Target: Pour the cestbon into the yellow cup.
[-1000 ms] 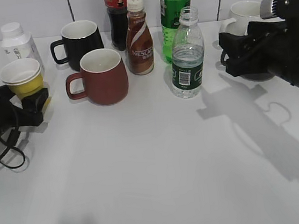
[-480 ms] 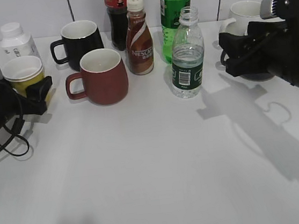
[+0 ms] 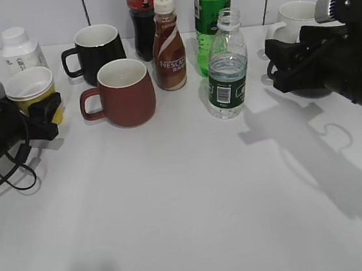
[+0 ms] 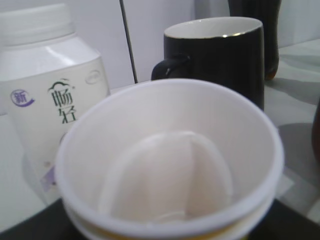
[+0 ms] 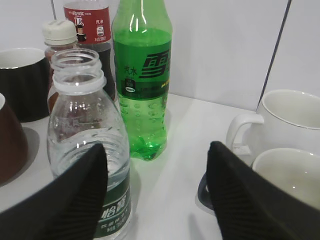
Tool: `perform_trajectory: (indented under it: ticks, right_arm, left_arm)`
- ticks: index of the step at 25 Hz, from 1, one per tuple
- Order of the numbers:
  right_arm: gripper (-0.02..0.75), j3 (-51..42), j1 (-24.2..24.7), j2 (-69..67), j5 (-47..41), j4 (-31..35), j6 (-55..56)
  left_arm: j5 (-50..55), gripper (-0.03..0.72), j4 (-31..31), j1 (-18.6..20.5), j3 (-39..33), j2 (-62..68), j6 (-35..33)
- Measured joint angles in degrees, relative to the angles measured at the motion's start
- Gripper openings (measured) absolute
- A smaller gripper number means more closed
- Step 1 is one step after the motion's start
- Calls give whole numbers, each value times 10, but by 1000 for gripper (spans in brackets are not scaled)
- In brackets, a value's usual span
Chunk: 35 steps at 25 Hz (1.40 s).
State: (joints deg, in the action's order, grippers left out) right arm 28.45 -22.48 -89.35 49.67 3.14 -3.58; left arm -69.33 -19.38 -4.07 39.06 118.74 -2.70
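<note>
The cestbon [image 3: 225, 65], a clear uncapped bottle with a dark green label, stands upright at middle right. In the right wrist view it [image 5: 85, 130] sits partly behind my left finger. My right gripper [image 3: 272, 66] is open and empty, just right of the bottle and apart from it; it also shows in the right wrist view [image 5: 157, 195]. The yellow cup [image 3: 30, 89] is at the far left between the fingers of my left gripper [image 3: 39, 107], which is closing on it. In the left wrist view the cup's empty white inside [image 4: 170, 160] fills the frame.
A dark red mug [image 3: 124, 93], a black mug [image 3: 96, 48], a Nescafe bottle [image 3: 168, 45], a green soda bottle [image 3: 213, 14] and a cola bottle [image 3: 142, 15] crowd the back. A white yogurt bottle [image 3: 21, 49] stands behind the cup. White mugs [image 3: 298, 14] stand behind my right gripper.
My left gripper has shifted slightly up and to the right with the yellow cup in it. The right arm and the cestbon have not moved.
</note>
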Motion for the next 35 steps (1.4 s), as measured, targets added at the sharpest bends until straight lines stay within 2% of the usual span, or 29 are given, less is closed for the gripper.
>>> perform_trajectory:
  ticks: [5,11,19,25,30,35]
  right_arm:
    - [470,0,0,0,0,-5,0]
    - [470,2,-1,0,1,-74,0]
    - [470,7,-1,0,-1,-78,7]
    - [470,7,-1,0,-6,-82,8]
    - [473,8,-1,0,-15,-117,23]
    - [551,32,-1,-14,-31,-147,36]
  left_arm:
    - [-1,435,0,0,-3,0,0]
    - [-2,430,0,0,-45,-26,0]
    - [0,428,-3,0,-99,-85,0]
    - [1,427,-28,0,-141,-111,0]
    - [1,426,-48,0,-175,-143,15]
    - [1,426,-98,0,-187,-166,59]
